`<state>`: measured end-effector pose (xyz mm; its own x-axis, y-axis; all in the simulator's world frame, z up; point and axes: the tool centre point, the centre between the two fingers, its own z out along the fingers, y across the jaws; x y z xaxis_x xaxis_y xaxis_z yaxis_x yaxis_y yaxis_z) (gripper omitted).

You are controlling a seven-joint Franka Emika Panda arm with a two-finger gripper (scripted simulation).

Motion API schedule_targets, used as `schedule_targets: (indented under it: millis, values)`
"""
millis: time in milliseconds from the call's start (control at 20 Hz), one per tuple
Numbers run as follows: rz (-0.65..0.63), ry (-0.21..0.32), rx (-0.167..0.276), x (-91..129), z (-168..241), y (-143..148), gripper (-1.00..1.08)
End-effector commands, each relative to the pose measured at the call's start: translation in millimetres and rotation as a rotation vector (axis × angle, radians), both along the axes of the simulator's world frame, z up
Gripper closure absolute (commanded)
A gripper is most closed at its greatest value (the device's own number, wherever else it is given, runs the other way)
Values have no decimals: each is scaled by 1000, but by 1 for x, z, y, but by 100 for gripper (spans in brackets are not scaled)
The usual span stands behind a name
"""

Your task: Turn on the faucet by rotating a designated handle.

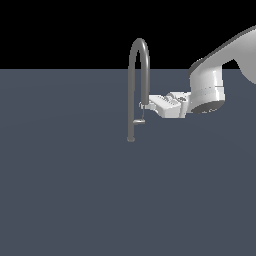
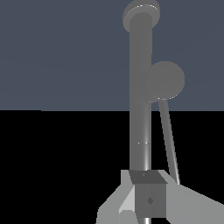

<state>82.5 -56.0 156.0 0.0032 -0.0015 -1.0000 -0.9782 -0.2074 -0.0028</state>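
The faucet (image 1: pixel 132 90) is a thin grey gooseneck arch standing on a small round base. The handle (image 1: pixel 139 121) is a short stub on the upright stem, low down. My gripper (image 1: pixel 145 105) reaches in level from the exterior view's right, its tips at the arch's shorter end, just above the handle. The fingers look shut together with nothing held. In the wrist view the faucet's tube (image 2: pixel 141 100) runs straight away from the fingertips (image 2: pixel 148 199). The round-ended handle (image 2: pixel 164 81) sticks out beside the tube. I cannot tell whether the tips touch the tube.
The faucet stands on a flat dark grey-blue floor (image 1: pixel 75 190). My white arm (image 1: pixel 210 85) comes in from the exterior view's upper right. A thin rod also shows, running from the handle's end towards my gripper.
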Motion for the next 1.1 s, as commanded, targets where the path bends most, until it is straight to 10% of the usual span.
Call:
schedule_targets:
  millis: [0, 1050]
  values:
    - [3, 2, 1, -6, -1, -1, 108]
    - [4, -1, 2, -45, -13, -10, 108]
